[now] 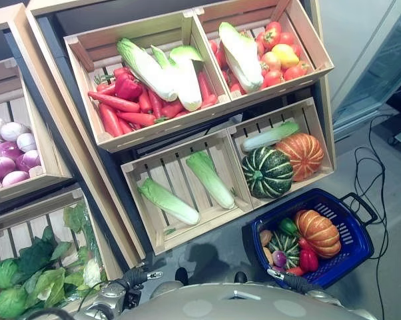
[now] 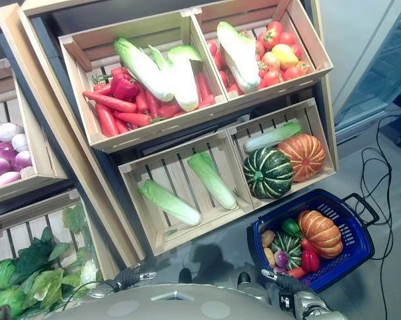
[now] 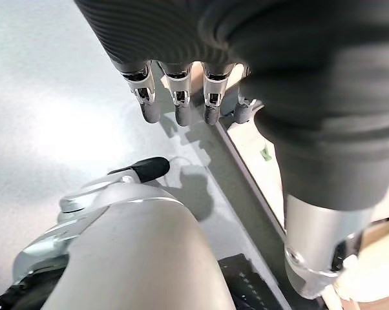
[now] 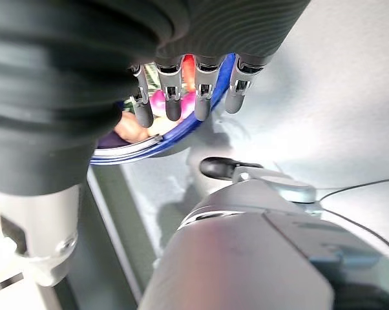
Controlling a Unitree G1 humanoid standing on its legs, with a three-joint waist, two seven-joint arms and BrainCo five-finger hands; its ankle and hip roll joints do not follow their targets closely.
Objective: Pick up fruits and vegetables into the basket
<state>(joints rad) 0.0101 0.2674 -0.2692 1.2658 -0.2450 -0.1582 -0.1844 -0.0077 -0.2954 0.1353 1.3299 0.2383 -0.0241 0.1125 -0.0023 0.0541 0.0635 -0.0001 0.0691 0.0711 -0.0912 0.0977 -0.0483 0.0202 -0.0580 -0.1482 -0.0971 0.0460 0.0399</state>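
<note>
The left robot hand [image 3: 178, 97] hangs over the floor, fingers straight and empty. The right robot hand [image 4: 188, 90] is likewise relaxed and empty above the blue basket [image 1: 352, 250], which holds an orange pumpkin [image 1: 318, 233], a striped squash [image 1: 285, 247], a red pepper [image 1: 308, 259] and perhaps an onion [image 1: 279, 258]. No legible writing.

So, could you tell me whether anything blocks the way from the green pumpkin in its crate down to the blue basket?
Nothing visible does: the green pumpkin sits at the crate's open front, directly above the blue basket.
</note>
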